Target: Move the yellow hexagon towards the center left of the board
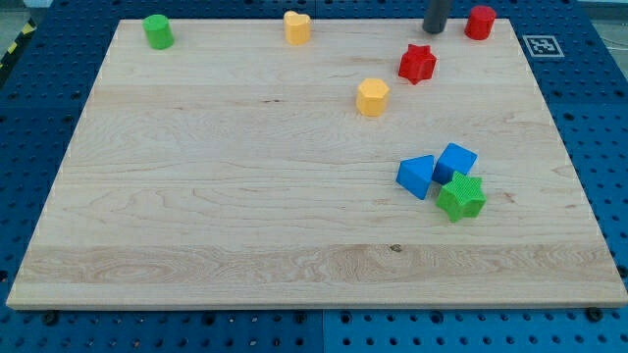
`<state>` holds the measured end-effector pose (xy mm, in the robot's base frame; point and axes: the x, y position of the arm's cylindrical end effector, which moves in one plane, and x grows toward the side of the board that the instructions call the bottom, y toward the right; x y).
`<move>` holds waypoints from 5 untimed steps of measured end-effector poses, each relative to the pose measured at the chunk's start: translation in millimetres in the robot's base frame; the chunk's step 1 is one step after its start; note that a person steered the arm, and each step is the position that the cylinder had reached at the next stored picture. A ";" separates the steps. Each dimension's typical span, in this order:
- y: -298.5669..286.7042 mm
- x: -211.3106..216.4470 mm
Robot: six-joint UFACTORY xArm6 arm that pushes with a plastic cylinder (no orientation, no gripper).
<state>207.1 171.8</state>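
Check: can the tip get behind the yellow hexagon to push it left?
Probably yes. My tip sits at the view's top; the red star stands beside the direct line to the yellow hexagon, so skirt it.

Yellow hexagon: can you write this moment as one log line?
yellow hexagon: centre-right, untouched | my tip: top edge, beside red cylinder | push: not begun

From my station the feed is bright and evenly lit, apparently from overhead. Blocks throw only short, soft shadows on the pale tabletop (245, 196). I see no glare. Focus is sharp throughout, with edges slightly soft from low resolution.
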 end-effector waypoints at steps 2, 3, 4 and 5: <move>44.8 -14.7; 59.0 -8.5; 54.3 -8.4; 19.0 12.7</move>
<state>219.8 190.8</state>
